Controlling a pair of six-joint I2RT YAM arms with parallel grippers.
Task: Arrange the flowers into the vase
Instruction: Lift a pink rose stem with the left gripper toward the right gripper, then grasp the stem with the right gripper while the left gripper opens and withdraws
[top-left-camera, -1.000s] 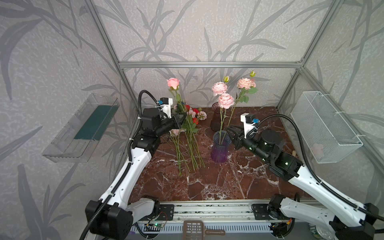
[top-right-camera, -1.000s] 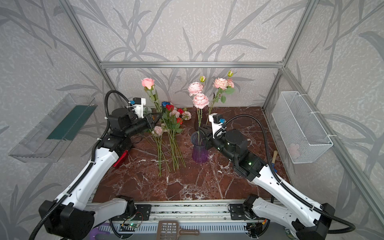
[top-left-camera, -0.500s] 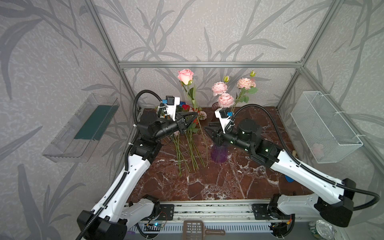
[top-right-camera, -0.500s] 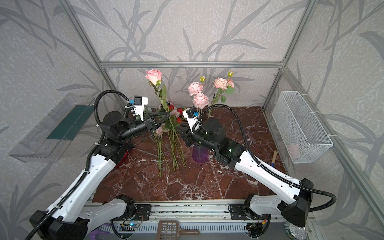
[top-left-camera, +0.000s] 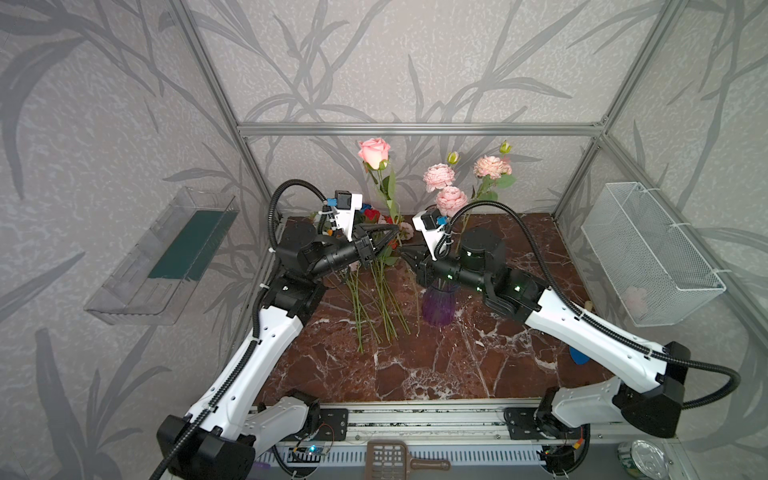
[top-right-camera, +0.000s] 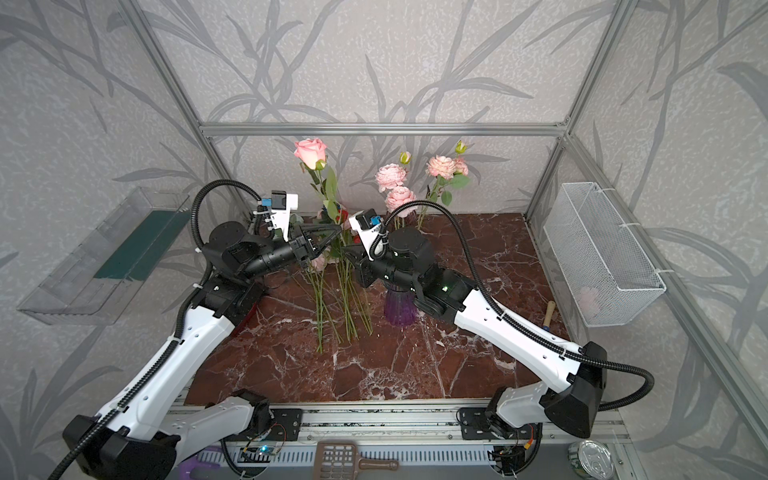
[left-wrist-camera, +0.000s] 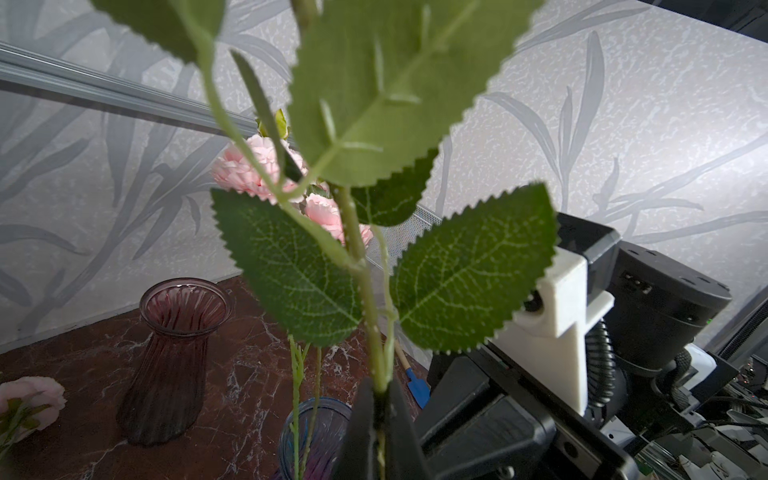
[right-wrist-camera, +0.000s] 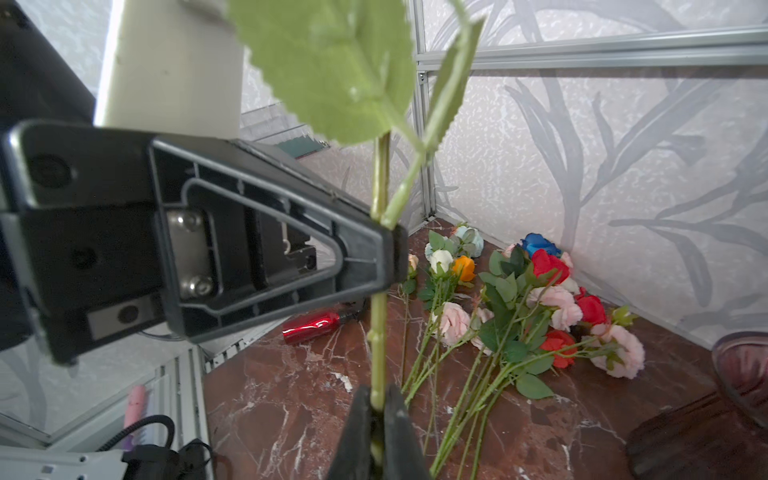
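Note:
A pink rose (top-left-camera: 374, 151) (top-right-camera: 311, 151) on a long leafy green stem (left-wrist-camera: 365, 299) stands upright above the table. My left gripper (top-left-camera: 394, 233) (left-wrist-camera: 379, 401) is shut on that stem. My right gripper (top-left-camera: 406, 254) (right-wrist-camera: 377, 405) is shut on the same stem, just below the left gripper (right-wrist-camera: 291, 249). The purple glass vase (top-left-camera: 438, 305) (top-right-camera: 399, 307) stands under the right arm and holds pale pink ruffled flowers (top-left-camera: 451, 199). Several more flowers (right-wrist-camera: 519, 324) lie in a pile on the marble table (top-left-camera: 415, 365), blooms toward the back wall.
A dark red ribbed vase (left-wrist-camera: 174, 361) stands at the back. A wire basket (top-left-camera: 648, 257) hangs on the right wall and a clear shelf (top-left-camera: 166, 257) on the left wall. A red cylinder (right-wrist-camera: 311, 326) lies at the left edge, a blue spatula (left-wrist-camera: 415, 386) at the right.
My right gripper swung left from the purple vase to the rose stem and shut on it. My left gripper carried the rose up and toward the middle.

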